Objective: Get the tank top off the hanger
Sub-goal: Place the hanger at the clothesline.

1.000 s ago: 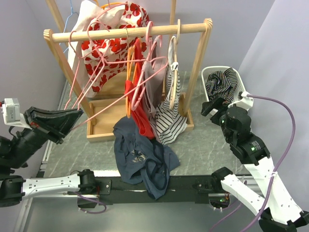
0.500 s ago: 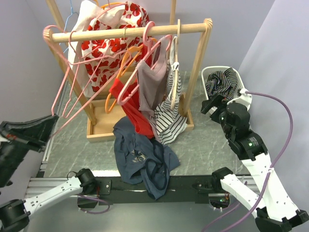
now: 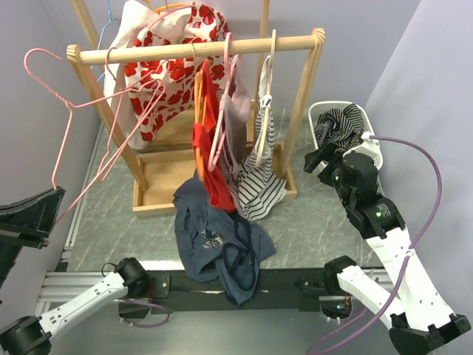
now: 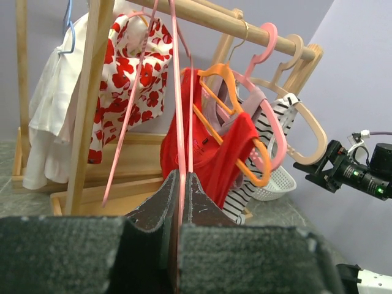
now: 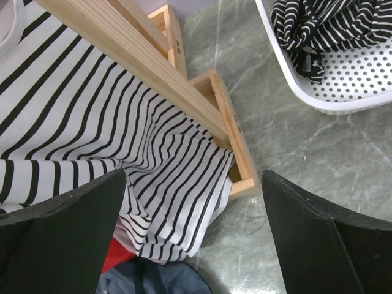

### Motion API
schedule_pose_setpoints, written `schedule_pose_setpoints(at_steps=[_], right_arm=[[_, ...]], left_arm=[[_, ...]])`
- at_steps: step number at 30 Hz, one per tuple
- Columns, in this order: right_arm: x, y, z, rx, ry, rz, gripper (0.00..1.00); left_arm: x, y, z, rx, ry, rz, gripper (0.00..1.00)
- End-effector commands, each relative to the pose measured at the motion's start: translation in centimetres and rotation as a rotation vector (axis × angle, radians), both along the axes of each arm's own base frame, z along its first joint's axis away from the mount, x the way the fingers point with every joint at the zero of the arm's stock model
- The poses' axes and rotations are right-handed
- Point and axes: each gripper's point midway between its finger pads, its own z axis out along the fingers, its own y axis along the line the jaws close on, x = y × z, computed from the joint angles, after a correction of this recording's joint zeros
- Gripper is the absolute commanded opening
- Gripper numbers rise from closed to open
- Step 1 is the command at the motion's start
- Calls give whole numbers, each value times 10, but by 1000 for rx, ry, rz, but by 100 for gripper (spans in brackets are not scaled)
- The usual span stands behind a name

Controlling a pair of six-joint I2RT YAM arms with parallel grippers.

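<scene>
A navy tank top (image 3: pixel 214 237) lies crumpled on the table in front of the wooden rack (image 3: pixel 170 52), on no hanger. My left gripper (image 3: pixel 53 196) is shut on a bare pink wire hanger (image 3: pixel 68 126), held off the rail to the rack's left with its hook in the air. In the left wrist view the fingers (image 4: pixel 156 202) pinch the hanger's wire (image 4: pixel 182 122). My right gripper (image 3: pixel 321 159) is open and empty right of the rack; in the right wrist view it (image 5: pixel 193 174) hovers over a striped top's hem (image 5: pixel 92 122).
On the rail hang a red top (image 3: pixel 211 170) on an orange hanger, a mauve top on a pink hanger, a striped top (image 3: pixel 259 185) on a wooden hanger and more pink hangers; a floral garment hangs behind. A white basket (image 3: pixel 372 140) with striped cloth stands at the right.
My left gripper has pulled the pink hanger left and clear of the rail. The hanging tops, dragged sideways before, have swung back to hang straight. The right arm has barely moved.
</scene>
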Motion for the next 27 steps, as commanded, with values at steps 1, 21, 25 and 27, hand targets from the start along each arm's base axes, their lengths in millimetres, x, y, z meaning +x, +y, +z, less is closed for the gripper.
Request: schedule_pose_setpoints(at_steps=[1, 21, 25, 27], right_arm=[[5, 1, 16, 10, -57, 6, 100], [2, -1, 14, -12, -32, 31, 100], [3, 3, 13, -2, -32, 47, 100], [5, 4, 10, -3, -26, 49, 100]], left_arm=[[-4, 2, 3, -6, -14, -3, 1], [116, -86, -42, 194, 276, 157, 1], [133, -98, -43, 207, 272, 182, 1], [136, -105, -34, 176, 230, 162, 1]])
